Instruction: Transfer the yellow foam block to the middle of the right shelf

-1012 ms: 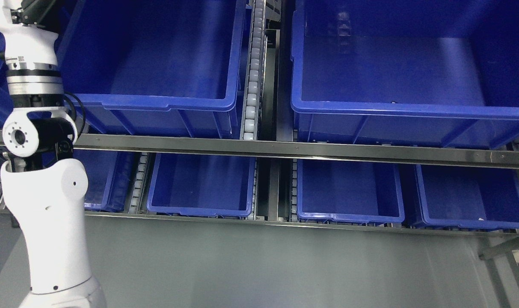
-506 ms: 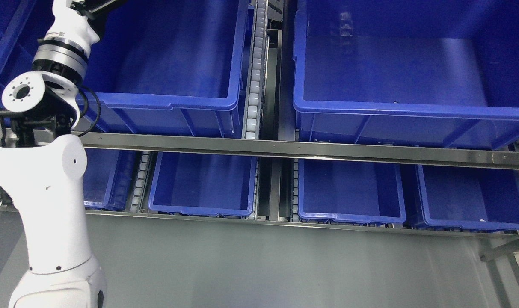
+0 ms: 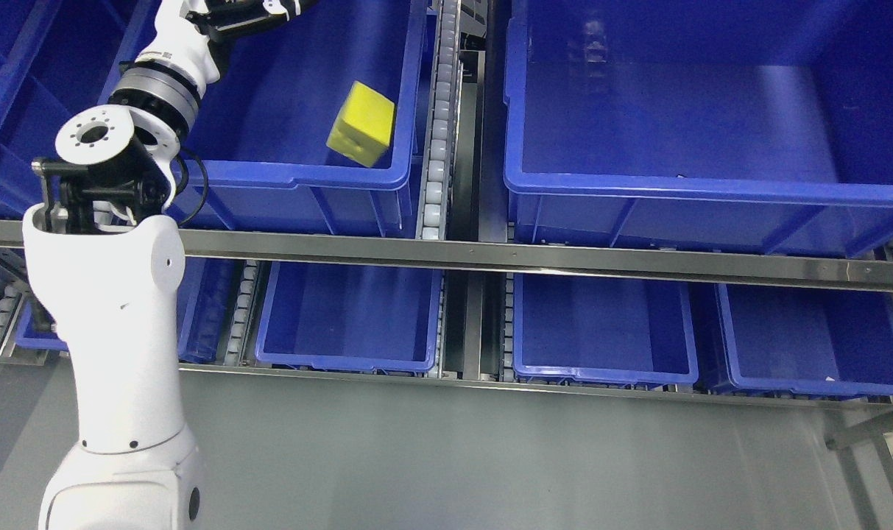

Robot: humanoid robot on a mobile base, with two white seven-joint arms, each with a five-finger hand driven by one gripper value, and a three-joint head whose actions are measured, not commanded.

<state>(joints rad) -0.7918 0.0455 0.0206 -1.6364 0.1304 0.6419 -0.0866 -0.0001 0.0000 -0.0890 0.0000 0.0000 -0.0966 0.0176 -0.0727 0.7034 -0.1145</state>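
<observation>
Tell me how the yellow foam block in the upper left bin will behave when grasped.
The yellow foam block probably weighs little and gives under fingers. Flat faces mean it should tumble, not roll. It sits tilted, so it may shift when touched.

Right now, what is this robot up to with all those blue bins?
The robot's left arm reaches up from the lower left toward the upper left bin. Its hand is mostly cut off at the top edge, so its grip cannot be judged. A yellow block sits tilted in that bin's right front corner, apart from the hand. The big bin on the right holds nothing visible, so the block has not reached the right side yet. No right arm shows.
</observation>
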